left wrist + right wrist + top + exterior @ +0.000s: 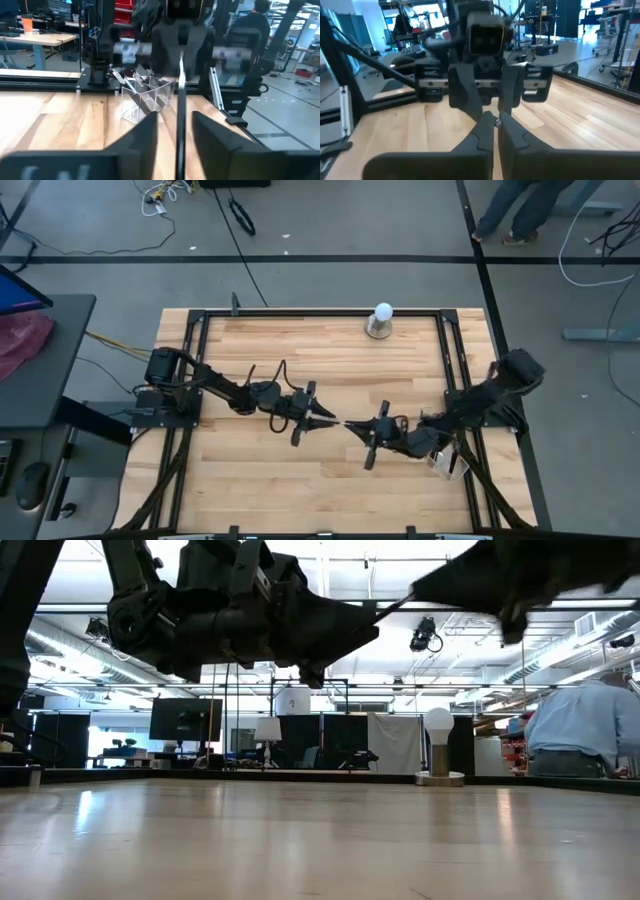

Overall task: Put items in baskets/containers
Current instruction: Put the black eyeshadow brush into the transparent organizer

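Observation:
One thin dark makeup brush (178, 130) lies level in the air over the middle of the table, between my two grippers, which face each other tip to tip. My left gripper (333, 420) is open, and its fingers (145, 140) stand on either side of the brush's shaft. My right gripper (351, 426) is shut on the brush's other end. The clear plastic organiser (145, 97) stands on the table beside the right arm's base (447, 462), with a few brushes leaning in its compartments. My right gripper pinches the brush's silvery end (497, 121) between its two fingertips. It comes level from the table's right side, along the brush. The brush is lifted clear of the table and reaches back between the left gripper's fingers.
A white ball on a round metal base (381, 320) stands at the table's far edge. Bare wood lies below both grippers (320, 840). A black frame runs round the table. A person in a blue shirt (580, 740) stands beyond the table, and legs (520, 210) show on the floor.

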You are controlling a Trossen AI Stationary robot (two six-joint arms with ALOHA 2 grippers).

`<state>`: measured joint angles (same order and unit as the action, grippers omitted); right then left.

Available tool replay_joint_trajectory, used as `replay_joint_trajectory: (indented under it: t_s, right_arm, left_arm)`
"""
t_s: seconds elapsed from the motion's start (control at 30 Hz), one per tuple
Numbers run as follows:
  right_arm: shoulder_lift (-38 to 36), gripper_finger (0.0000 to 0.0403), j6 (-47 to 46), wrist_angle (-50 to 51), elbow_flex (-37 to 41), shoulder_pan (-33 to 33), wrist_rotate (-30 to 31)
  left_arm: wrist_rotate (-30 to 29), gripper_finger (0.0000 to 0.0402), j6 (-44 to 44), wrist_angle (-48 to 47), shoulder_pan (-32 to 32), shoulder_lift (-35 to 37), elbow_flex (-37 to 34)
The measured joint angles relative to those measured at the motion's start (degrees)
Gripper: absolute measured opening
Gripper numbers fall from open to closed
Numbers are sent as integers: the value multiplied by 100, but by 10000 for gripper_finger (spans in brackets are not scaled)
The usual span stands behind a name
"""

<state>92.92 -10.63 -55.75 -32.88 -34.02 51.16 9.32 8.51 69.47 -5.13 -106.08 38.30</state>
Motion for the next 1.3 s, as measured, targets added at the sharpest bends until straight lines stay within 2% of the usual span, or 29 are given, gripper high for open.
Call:
replay_joint_trajectory:
  t_s: [0.07,0.13,0.27,0.4,0.47,0.57,0.63,0.73,0.93,1.07,1.3]
  right_arm:
    - [-531,4,-198,825,-12,-262,232]
    - [-1205,2,-673,2195,-169,-554,391]
    - [-2415,1,-2474,6211,-1287,-1083,251]
    - [-2716,1,-4471,9935,-2932,-1451,-784]
    - [-2685,1,-5425,11353,-3679,-1572,-1479]
    - [-2547,0,-6773,12897,-4435,-1754,-2598]
    - [-2477,0,-7503,13537,-4699,-1949,-3088]
    - [-2465,0,-8594,13975,-4758,-2339,-3559]
    - [-2319,0,-10462,14531,-4509,-3179,-4109]
    - [-2269,0,-11222,14496,-4177,-3571,-4048]
    - [-2269,18,-11816,14120,-3375,-3773,-4063]
  left_arm:
    - [37,157,0,-5,3,0,0]
    - [79,191,0,-26,3,0,0]
    - [88,240,34,-71,3,0,0]
    - [85,262,90,-216,3,2,0]
    - [85,264,97,-282,3,2,0]
    - [85,262,109,-472,3,2,0]
    - [85,258,109,-570,3,2,0]
    - [88,253,127,-690,3,2,0]
    - [88,252,131,-774,3,2,0]
    - [85,252,131,-769,3,2,0]
    - [85,252,162,-762,3,2,0]
